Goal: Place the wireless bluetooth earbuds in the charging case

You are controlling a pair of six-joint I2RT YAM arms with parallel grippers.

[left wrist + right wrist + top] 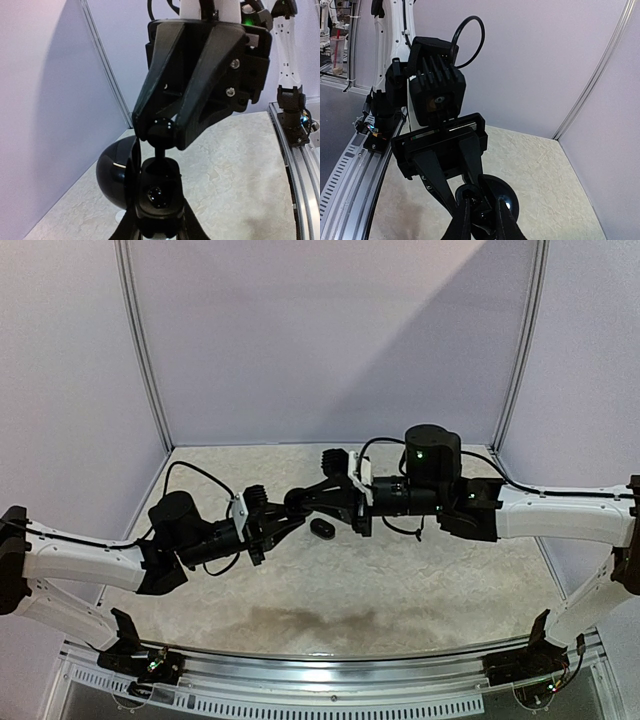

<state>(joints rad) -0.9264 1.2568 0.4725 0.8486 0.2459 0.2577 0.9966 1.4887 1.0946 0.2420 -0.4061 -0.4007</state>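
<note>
**Supervisor:** While both arms meet over the middle of the table [430,585], report the tool states.

**Operator:** I read the left gripper [159,222] as clamped on the case [159,195]. The lid [115,172] stands open to the left in the left wrist view. I read the right gripper [160,134] as pinched narrow on one black bud [160,128].

**Supervisor:** Bud location and orientation?

**Operator:** The bud is off the table, between the right fingertips and directly above the open case in the left wrist view. Its long axis runs top to bottom in that view. The round end is in the fingertips and the stem end points down at the case. The stem tip meets the case's upper edge. I cannot tell whether it is seated in a socket.

**Supervisor:** Top view?

**Operator:** There the two grippers point at each other, tips together. The bud is too small to make out. A dark oval thing [322,529] lies on the table just beside the right gripper. I cannot identify it.
</note>
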